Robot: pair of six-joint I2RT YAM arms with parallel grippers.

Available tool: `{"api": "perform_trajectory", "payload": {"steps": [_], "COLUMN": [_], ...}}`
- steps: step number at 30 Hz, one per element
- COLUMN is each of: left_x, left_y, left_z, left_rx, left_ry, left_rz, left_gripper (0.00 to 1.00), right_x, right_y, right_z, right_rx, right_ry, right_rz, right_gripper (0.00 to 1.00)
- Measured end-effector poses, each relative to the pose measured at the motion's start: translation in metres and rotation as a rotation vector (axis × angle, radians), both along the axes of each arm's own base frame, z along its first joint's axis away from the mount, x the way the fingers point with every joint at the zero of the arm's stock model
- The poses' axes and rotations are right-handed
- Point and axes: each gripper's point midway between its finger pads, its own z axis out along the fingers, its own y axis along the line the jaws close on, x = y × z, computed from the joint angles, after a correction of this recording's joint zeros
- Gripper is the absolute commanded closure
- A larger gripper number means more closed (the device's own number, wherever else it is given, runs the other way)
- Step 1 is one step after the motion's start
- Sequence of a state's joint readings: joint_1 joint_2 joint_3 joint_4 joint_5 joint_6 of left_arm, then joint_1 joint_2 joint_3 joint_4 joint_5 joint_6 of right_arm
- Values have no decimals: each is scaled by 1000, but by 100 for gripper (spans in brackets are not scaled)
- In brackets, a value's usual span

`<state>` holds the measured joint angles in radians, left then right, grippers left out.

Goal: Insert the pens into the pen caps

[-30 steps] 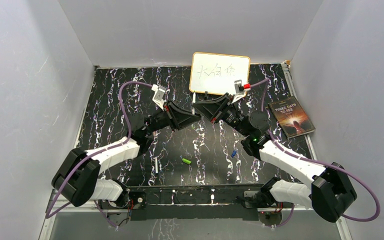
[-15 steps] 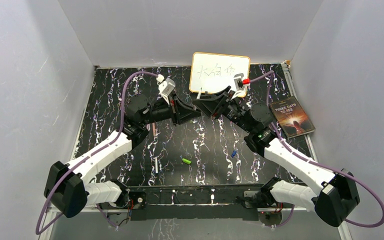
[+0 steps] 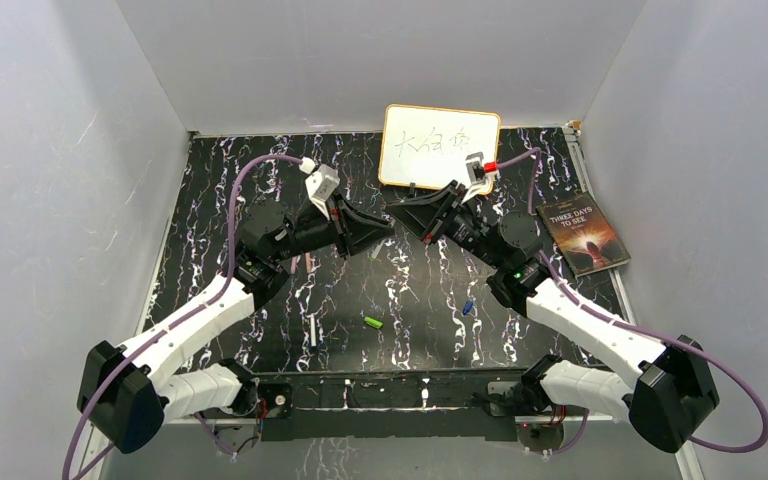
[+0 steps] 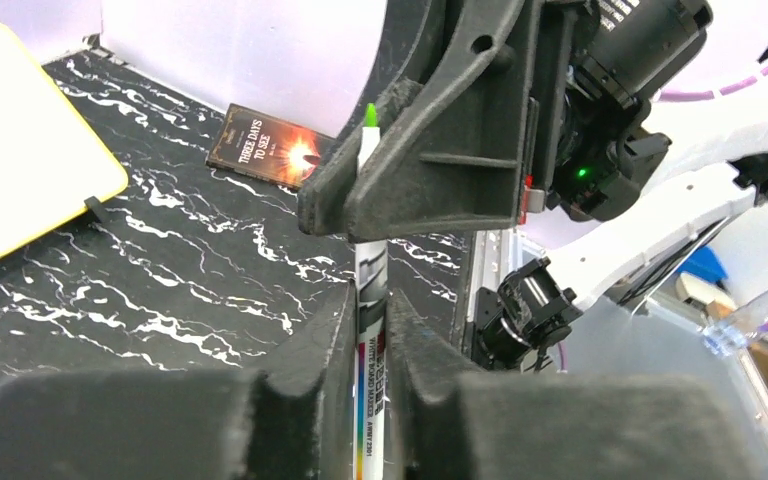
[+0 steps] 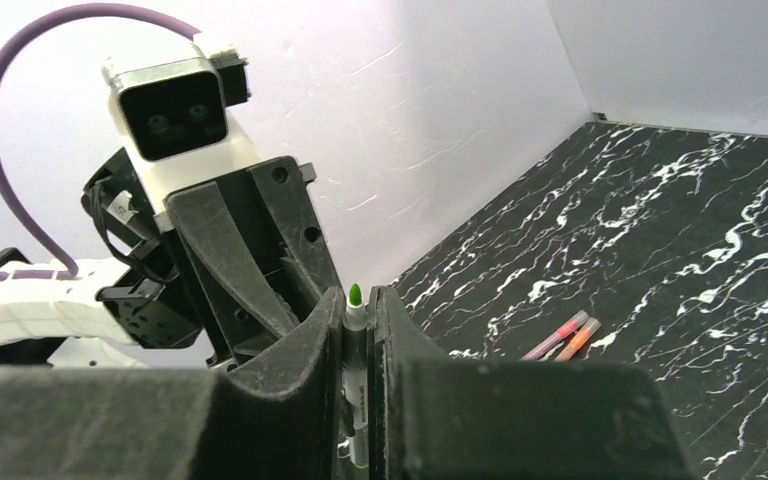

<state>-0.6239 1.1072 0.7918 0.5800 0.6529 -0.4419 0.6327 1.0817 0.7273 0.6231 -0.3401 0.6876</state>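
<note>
A white pen with a green tip hangs in the air between both arms over the middle of the table. My left gripper is shut on its printed barrel. My right gripper is shut on the end near the tip, which pokes out past its fingers. In the top view the two grippers meet nose to nose. A green pen cap and a blue pen cap lie on the table near the front. Another white pen lies left of the green cap. A pink pen and an orange pen lie side by side.
A small whiteboard leans against the back wall. A book lies at the right edge of the black marbled table. White walls close in the left, back and right sides.
The left arm's elbow has swung out to the front left while its gripper stayed at the middle. The two grippers stayed together at about the same height.
</note>
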Motion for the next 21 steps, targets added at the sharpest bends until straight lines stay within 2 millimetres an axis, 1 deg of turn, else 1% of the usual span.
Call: {"api": "perform_trajectory", "payload": {"steps": [4, 7, 8, 10, 12, 14, 16, 17, 20, 21], "left_x": [0, 1, 3, 8, 14, 22, 38, 48, 78, 86], "left_y": [0, 0, 1, 3, 7, 12, 27, 38, 76, 88], "left_z": [0, 1, -1, -8, -18, -25, -31, -34, -47, -52], "left_rx": [-10, -12, -8, 18, 62, 108, 155, 174, 226, 241], "left_ry": [4, 5, 5, 18, 35, 45, 65, 81, 151, 172], "left_rz": [2, 5, 14, 47, 93, 143, 223, 269, 416, 457], "left_gripper": [100, 100, 100, 100, 100, 100, 100, 100, 100, 100], "right_x": [-2, -3, -3, -2, -1, 0, -2, -4, -9, -10], "right_y": [1, 1, 1, 1, -1, -4, -11, -14, -21, -21], "right_z": [1, 2, 2, 2, -1, -9, -20, -25, -44, -52], "right_rx": [15, 20, 20, 18, 4, -26, -66, -83, -168, -202], "right_ry": [6, 5, 6, 4, 5, 10, 17, 16, 16, 21], "right_rz": [14, 18, 18, 16, 1, -20, -48, -55, -73, -71], "right_gripper": [100, 71, 64, 56, 52, 50, 46, 47, 49, 47]}}
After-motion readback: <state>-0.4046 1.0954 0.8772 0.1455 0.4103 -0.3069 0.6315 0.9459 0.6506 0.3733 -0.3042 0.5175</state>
